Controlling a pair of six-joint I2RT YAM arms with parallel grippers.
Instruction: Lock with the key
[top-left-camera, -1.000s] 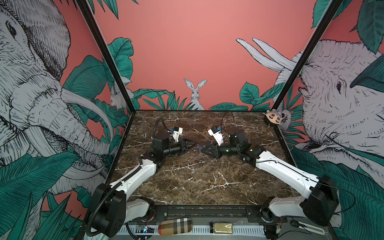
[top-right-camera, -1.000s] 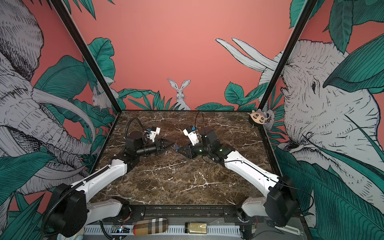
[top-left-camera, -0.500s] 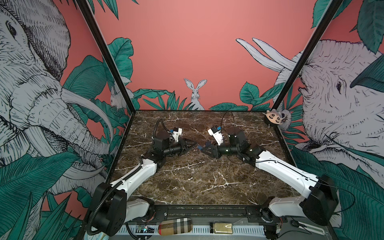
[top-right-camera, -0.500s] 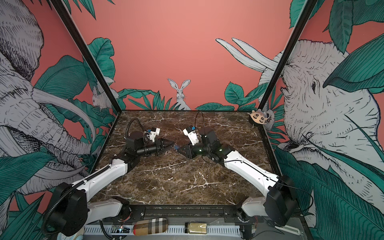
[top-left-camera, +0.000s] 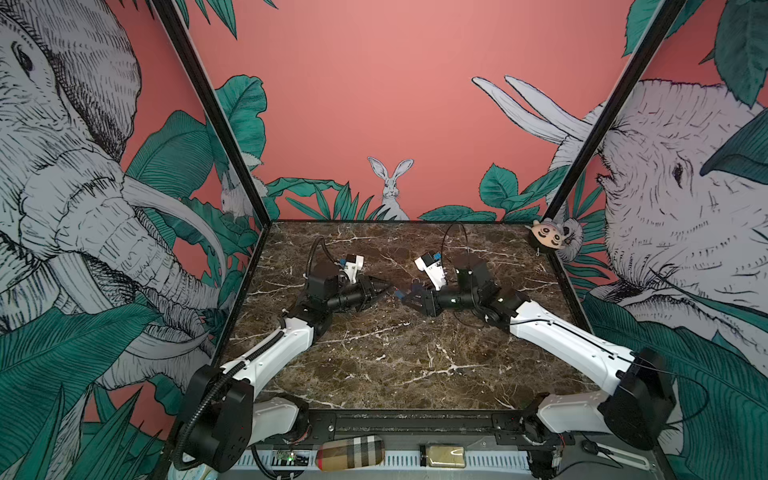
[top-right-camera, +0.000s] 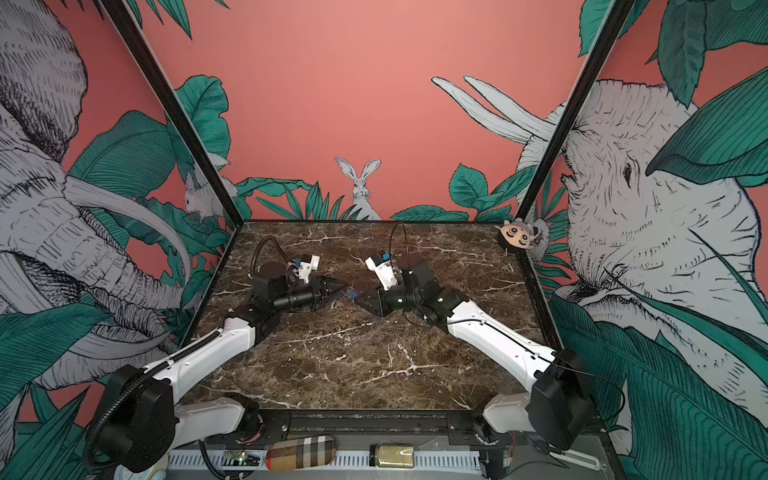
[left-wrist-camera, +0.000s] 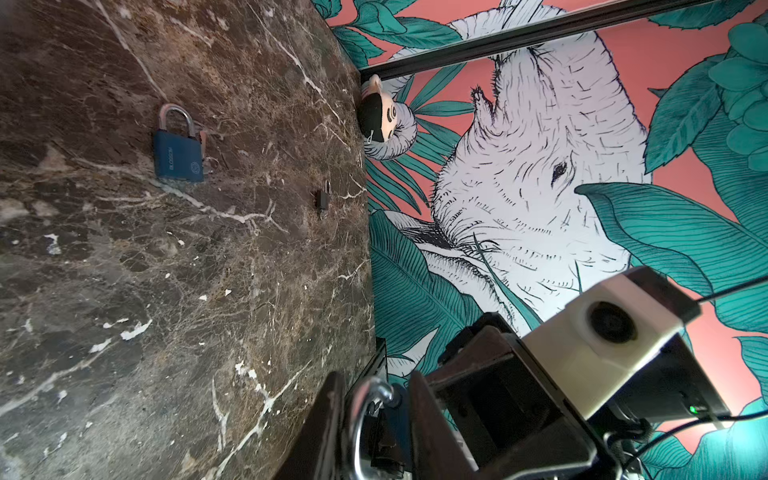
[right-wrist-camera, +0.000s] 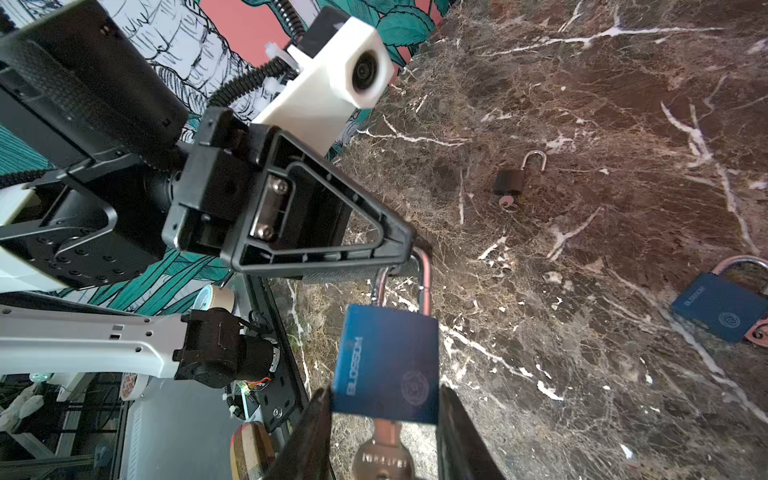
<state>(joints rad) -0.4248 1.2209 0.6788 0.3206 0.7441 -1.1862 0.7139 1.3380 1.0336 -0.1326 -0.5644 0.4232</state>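
Blue padlock (right-wrist-camera: 386, 365) is clamped by its body in the right gripper (top-left-camera: 409, 296), held off the marble table (top-left-camera: 374, 365). Left gripper (top-left-camera: 384, 288) has advanced to the padlock and narrowed its jaws onto the shackle (left-wrist-camera: 365, 399), which sits between them. Key (right-wrist-camera: 382, 457) stands in the padlock's end opposite the shackle, between the right jaws. Judgement: body secured, left jaws still closing on the shackle; once gripped, shackle can be pressed home, key then turned
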